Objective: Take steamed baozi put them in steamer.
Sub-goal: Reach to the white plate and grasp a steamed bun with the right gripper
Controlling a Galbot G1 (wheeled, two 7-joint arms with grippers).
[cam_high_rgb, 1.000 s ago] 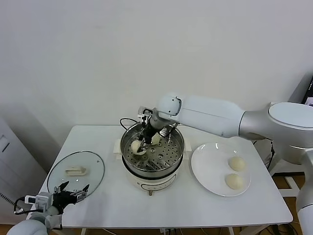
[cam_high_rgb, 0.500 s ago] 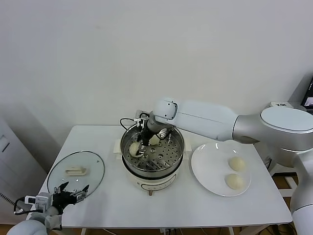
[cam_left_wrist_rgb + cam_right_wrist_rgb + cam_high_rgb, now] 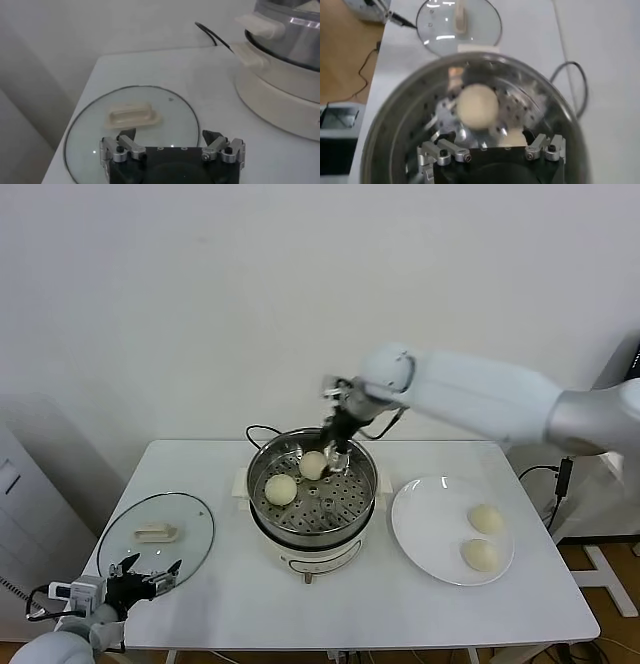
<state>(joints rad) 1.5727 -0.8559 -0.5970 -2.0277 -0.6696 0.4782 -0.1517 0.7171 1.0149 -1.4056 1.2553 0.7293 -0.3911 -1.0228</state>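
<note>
Two baozi (image 3: 281,489) sat in the steamer (image 3: 262,467); two waited on the plate (image 3: 420,529). My right tool (image 3: 338,446) hung empty, spread.

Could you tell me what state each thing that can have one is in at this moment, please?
steamer: uncovered, two baozi inside.
baozi in the steamer: resting on the perforated floor, released.
plate: holds two baozi.
baozi on the plate: waiting, untouched.
glass lid: off, flat on the table.
right gripper: open, empty, above the steamer's far rim.
left gripper: open, idle by the lid.
</note>
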